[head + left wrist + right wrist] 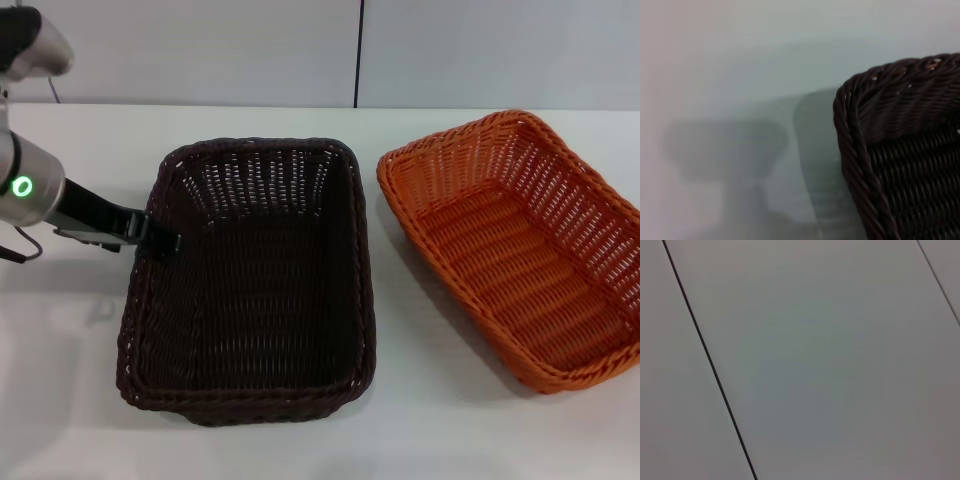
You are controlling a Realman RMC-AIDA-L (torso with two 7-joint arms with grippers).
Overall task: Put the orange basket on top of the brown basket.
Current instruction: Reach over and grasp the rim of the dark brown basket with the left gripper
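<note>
The brown basket point(255, 280) stands empty on the white table, in the middle of the head view. The orange basket point(520, 245) stands empty to its right, apart from it by a narrow gap. My left gripper point(160, 238) reaches in from the left and is at the brown basket's left rim, near the far corner. The left wrist view shows a braided corner of the brown basket point(900, 145) close up, without my fingers. My right gripper is out of view; its wrist view shows only a pale panelled surface.
The white table point(420, 410) lies around both baskets, with a grey panelled wall point(300, 50) behind its far edge. The orange basket runs close to the right border of the head view.
</note>
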